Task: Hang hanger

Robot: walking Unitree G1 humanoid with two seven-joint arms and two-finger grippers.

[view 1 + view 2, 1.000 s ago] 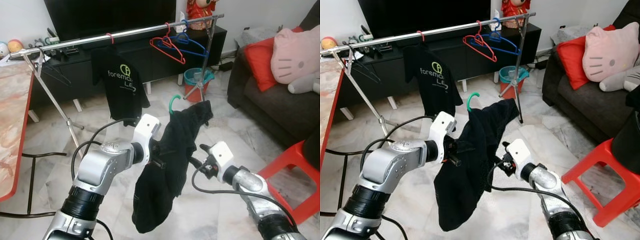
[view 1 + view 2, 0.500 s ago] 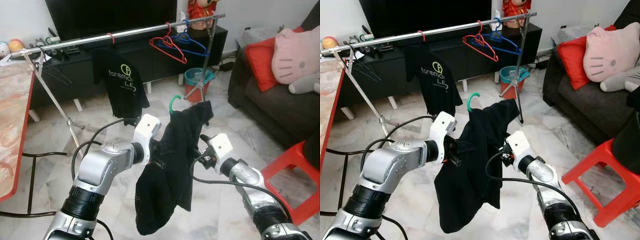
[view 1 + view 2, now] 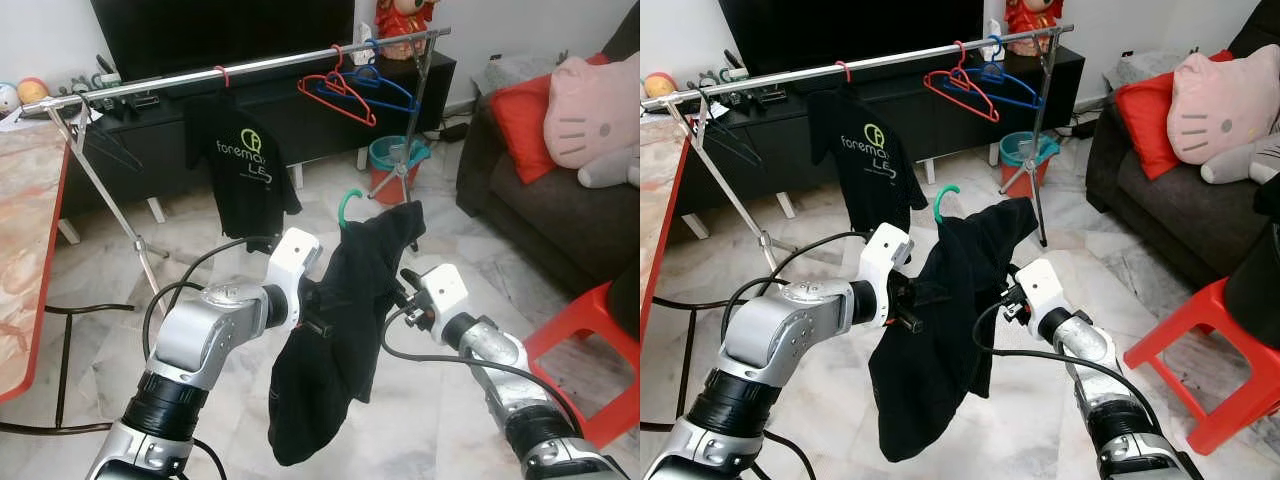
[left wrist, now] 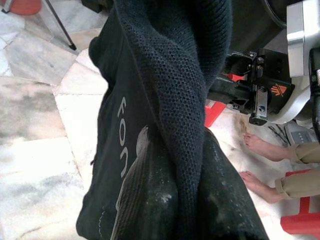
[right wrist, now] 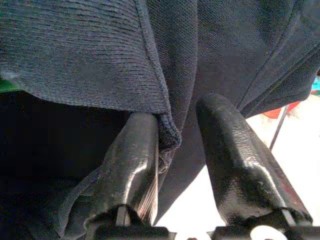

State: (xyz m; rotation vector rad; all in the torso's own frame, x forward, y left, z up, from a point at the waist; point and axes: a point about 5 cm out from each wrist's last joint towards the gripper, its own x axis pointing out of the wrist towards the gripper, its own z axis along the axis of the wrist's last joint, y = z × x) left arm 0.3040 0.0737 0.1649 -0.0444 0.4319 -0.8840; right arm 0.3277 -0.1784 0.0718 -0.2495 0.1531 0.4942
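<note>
Gripping the black shirt [image 3: 345, 330], left gripper [image 3: 318, 318]; right gripper [image 5: 177, 125] parted around its hem.

A black shirt on a green plastic hanger [image 3: 349, 204] hangs between both arms, before a long metal clothes rail [image 3: 160, 82]; a dark fabric sofa [image 3: 545, 205] stands to the right.

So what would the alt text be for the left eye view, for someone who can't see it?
One of two silver robot arms holds a black shirt on a green hanger, the left gripper and right gripper at its sides. Behind stands a clothes rail with another black shirt and spare hangers.
</note>
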